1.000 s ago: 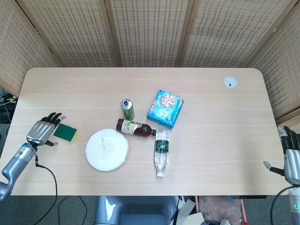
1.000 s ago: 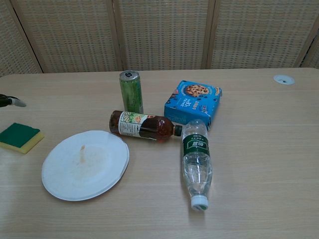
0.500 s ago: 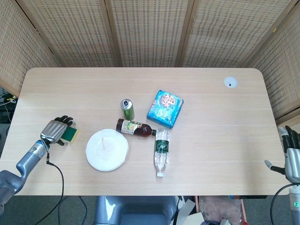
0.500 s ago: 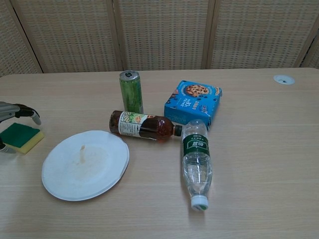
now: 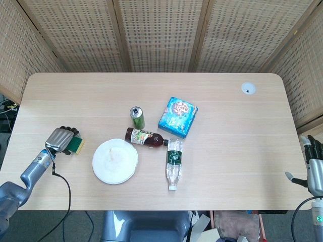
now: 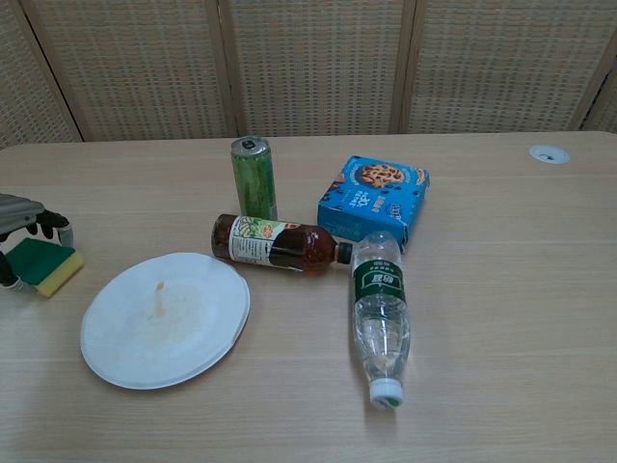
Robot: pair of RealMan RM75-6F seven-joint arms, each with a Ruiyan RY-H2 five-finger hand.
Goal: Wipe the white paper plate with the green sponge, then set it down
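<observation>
Head view | left robot hand (image 5: 61,140) curled over rectangular green-yellow sponge (image 5: 76,145) | round white paper plate (image 5: 115,161) stained | right robot hand (image 5: 314,170) open

Silver-grey left hand (image 5: 60,139) with black fingertips, on a blue-grey forearm.

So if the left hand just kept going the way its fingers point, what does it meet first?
The left hand is already over the green sponge; past that, probably the white paper plate, though depth is unclear.
</observation>
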